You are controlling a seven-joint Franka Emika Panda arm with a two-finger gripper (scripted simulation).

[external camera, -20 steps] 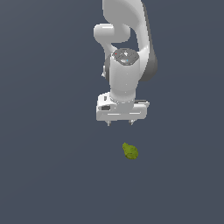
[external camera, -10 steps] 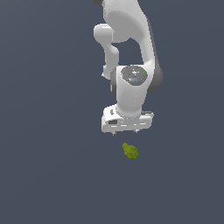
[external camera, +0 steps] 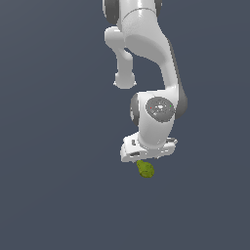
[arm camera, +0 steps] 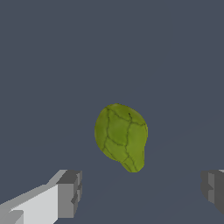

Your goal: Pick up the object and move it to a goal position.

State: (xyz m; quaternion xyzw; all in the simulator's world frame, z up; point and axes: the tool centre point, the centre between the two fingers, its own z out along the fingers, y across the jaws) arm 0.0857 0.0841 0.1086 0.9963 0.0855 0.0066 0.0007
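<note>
Object [arm camera: 121, 137] ahead of spread fingertips [arm camera: 69, 194]

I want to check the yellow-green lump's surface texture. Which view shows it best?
The wrist view: the yellow-green lump appears large and unobstructed, its cracked, bumpy skin clear, beyond the open gripper's fingers. In the exterior view it is tiny and just in front of the gripper.
</note>
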